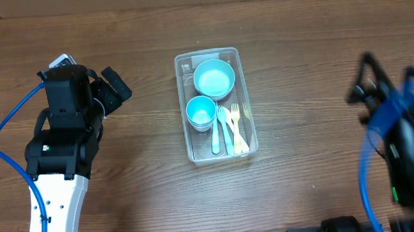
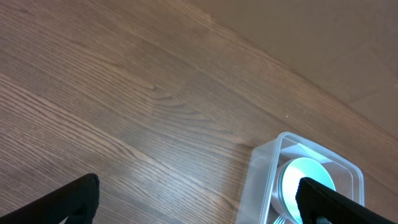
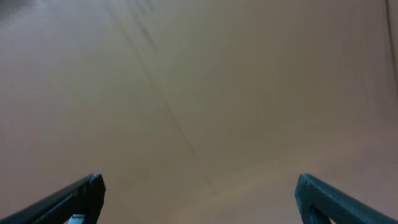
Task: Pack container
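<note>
- The container (image 1: 180, 96), a clear rectangular tub with rounded corners, lies on the wood-grain worktop (image 1: 140, 197) just above the middle of the overhead frame, with its long side running up and down the frame.
- Inside it, a round light-blue bowl (image 1: 213, 78) fills the upper end and a smaller light-blue cup (image 1: 201, 111) sits just below and to the left of the bowl.
- A pale spoon (image 1: 215, 135), a pale fork (image 1: 227, 128) and a yellowish fork (image 1: 238, 128) lie side by side along the lower right part of the tub.
- The left arm (image 1: 59, 138) stands at the left of the overhead frame, and the left jaws point toward the upper right, well apart from the container's left wall.
- In the left wrist view the left jaws are spread wide with worktop and part of the container showing between them. One black fingertip (image 2: 78, 199) is at the lower left and the other at the lower right.
- In that view the container sits at the lower right, and the right-hand fingertip overlaps its near part in the frame. It is beside the jaws, not held between them.
- The right arm (image 1: 403, 141) is a blurred shape at the right edge of the overhead frame, far from the tub.
- The right jaws are also spread wide, with fingertips (image 3: 78, 199) at the lower corners of the right wrist view and only a blurred brown surface between them.
</note>
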Tool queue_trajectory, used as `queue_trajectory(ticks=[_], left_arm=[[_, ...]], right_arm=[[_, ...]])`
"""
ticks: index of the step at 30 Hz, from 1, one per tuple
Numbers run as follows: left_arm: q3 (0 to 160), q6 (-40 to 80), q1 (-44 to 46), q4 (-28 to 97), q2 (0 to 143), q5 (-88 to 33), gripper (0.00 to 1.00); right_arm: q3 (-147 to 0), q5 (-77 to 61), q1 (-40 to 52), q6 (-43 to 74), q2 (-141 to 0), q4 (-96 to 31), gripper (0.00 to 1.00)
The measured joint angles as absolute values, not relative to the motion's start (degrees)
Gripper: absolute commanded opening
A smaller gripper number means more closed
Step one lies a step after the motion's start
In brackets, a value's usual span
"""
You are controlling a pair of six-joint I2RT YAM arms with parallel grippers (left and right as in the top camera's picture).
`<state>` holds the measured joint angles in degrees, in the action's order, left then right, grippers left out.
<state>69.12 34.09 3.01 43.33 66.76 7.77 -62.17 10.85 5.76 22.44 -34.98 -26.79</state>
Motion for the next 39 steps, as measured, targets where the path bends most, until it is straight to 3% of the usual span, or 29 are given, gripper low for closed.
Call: queue_trajectory(ticks=[5,11,17,21,27,39], left_arm=[[69.12,34.09,3.01,43.35,66.76,7.77,1.0],[69.12,34.06,3.01,43.31,66.76,7.77,1.0],[69.12,34.09,3.01,43.35,66.76,7.77,1.0],[69.12,34.09,3.01,43.35,66.76,7.77,1.0],[69.12,34.09,3.01,43.33,66.76,7.77,1.0],[69.12,34.09,3.01,43.35,66.76,7.77,1.0]], right_arm=[[-40.53,11.6,5.69,20.91,-11.94,-7.62,1.0],[-15.07,11.64,5.61,24.03,-5.52,11.03,1.0],[-4.16,11.62,5.61,26.74,-0.84,12.67,1.0],[-1.26,9.82,5.61,22.33,-0.8,10.63,1.0],[-1.04,4.75,5.61,13.28,-0.64,1.67,1.0],[-1.04,1.28,5.61,11.7,-0.64,-4.8,1.0]])
